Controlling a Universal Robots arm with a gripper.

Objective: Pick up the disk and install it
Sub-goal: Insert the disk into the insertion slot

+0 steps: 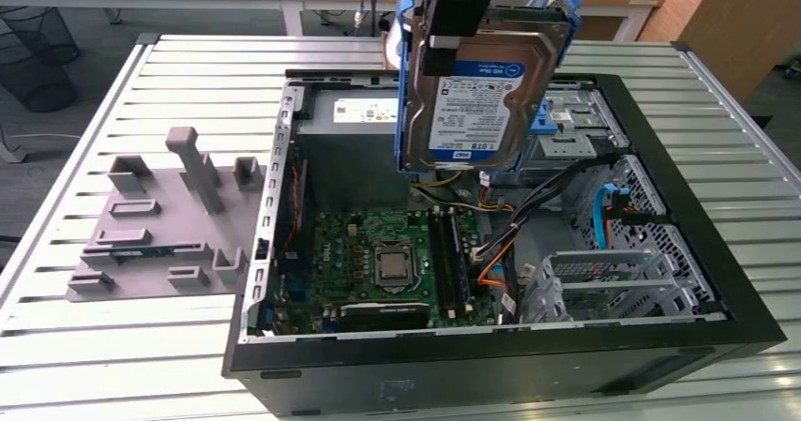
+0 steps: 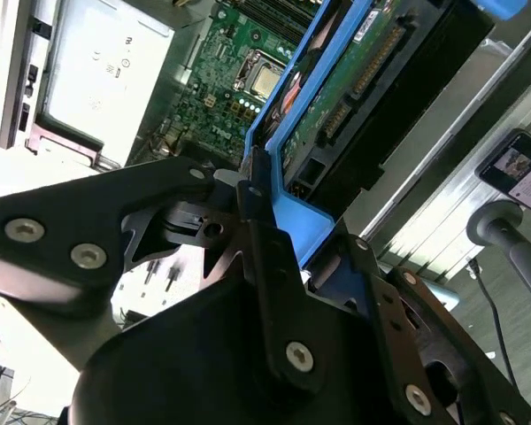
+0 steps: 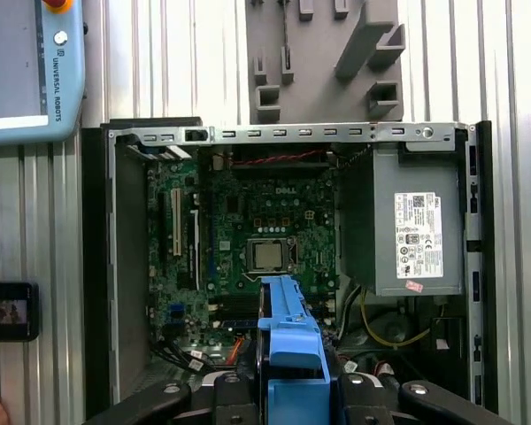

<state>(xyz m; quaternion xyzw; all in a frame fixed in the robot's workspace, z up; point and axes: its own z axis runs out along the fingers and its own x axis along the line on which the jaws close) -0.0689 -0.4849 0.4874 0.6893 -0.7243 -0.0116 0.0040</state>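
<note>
End effector (image 1: 451,51) cut off by the exterior view's upper edge. Upper end of the disk (image 1: 482,112) hidden behind it. Same disk covers part of the power supply (image 1: 340,135).

an open computer case (image 1: 501,360) lies on a slatted table (image 1: 100,346), with a parts stand (image 1: 163,224) beside it at the exterior view's left. inside the case, the motherboard (image 1: 375,262) sits in the middle, the power supply (image 1: 351,140) behind it, and a drive cage (image 1: 613,285) at the exterior view's right. the disk (image 1: 482,102) hangs above the case.
</note>
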